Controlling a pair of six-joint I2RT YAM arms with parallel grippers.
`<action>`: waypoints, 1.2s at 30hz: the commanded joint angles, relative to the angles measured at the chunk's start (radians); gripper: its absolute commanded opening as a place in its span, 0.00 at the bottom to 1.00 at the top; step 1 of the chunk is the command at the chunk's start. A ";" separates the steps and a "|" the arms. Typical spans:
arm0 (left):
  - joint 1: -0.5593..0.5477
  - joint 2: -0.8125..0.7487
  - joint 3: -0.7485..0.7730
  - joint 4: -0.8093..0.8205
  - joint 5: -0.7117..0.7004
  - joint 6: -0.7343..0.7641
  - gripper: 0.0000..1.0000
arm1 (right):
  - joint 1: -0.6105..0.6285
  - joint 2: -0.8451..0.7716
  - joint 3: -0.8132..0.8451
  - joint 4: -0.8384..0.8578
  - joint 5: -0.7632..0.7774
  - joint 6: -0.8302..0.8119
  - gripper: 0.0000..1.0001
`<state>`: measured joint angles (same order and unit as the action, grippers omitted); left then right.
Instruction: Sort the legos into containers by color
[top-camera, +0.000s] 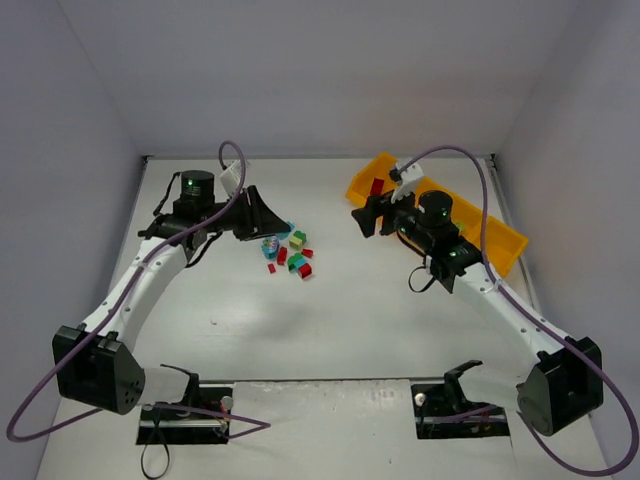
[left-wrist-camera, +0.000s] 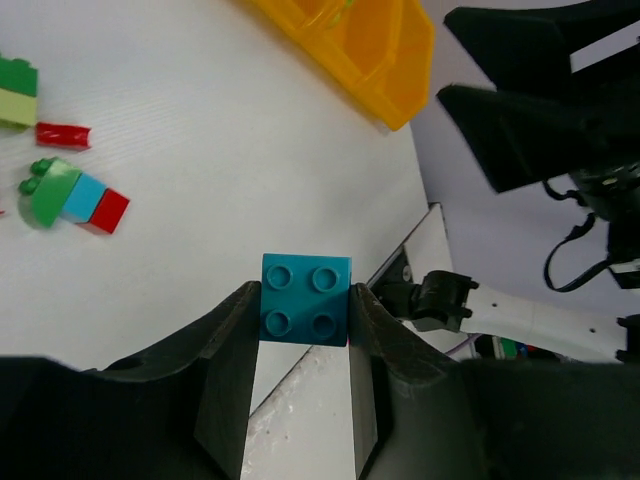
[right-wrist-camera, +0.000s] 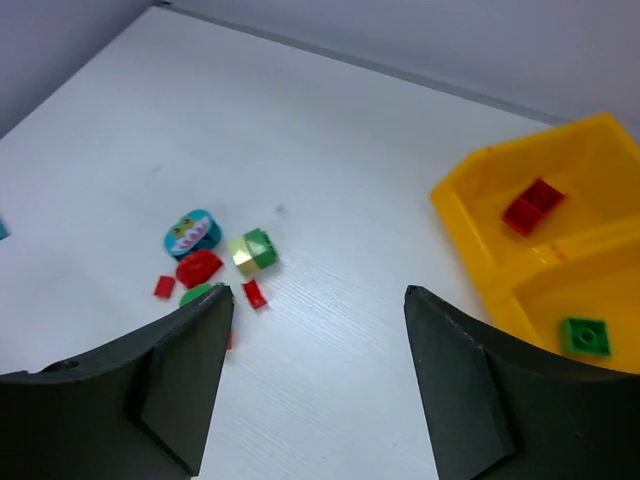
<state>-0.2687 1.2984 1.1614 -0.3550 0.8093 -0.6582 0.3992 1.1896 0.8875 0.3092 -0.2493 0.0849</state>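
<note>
left gripper (left-wrist-camera: 303, 294) pinches a teal four-stud brick (left-wrist-camera: 306, 300). right gripper (right-wrist-camera: 315, 300) stands wide and empty near the orange-yellow tray (right-wrist-camera: 468, 228), with a red brick (right-wrist-camera: 532, 207) in its end compartment and a green brick (right-wrist-camera: 585, 336) in the next. loose legos (right-wrist-camera: 225, 258) lie well apart from the tray.

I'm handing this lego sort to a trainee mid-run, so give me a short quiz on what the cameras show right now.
1. True or false: the left pincer is shut on a small teal-blue square plastic brick.
2. What colour is the small plastic brick lying in the end compartment of the long orange-yellow plastic tray? A) red B) teal-blue C) pale yellow-green
3. Fill in the gap: the right pincer stands ___ above the table with nothing between its fingers.

Key: 1 true; 2 A; 3 open.
</note>
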 joint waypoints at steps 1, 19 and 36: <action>-0.013 0.008 0.083 0.172 0.128 -0.128 0.01 | 0.061 -0.021 0.033 0.126 -0.154 -0.074 0.68; -0.041 0.102 0.115 0.421 0.183 -0.438 0.01 | 0.256 0.096 0.226 0.097 -0.235 -0.151 0.79; -0.079 0.118 0.109 0.476 0.189 -0.462 0.01 | 0.265 0.156 0.255 0.151 -0.226 -0.140 0.68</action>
<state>-0.3416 1.4422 1.2427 0.0292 0.9764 -1.1091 0.6563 1.3460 1.0847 0.3492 -0.4713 -0.0540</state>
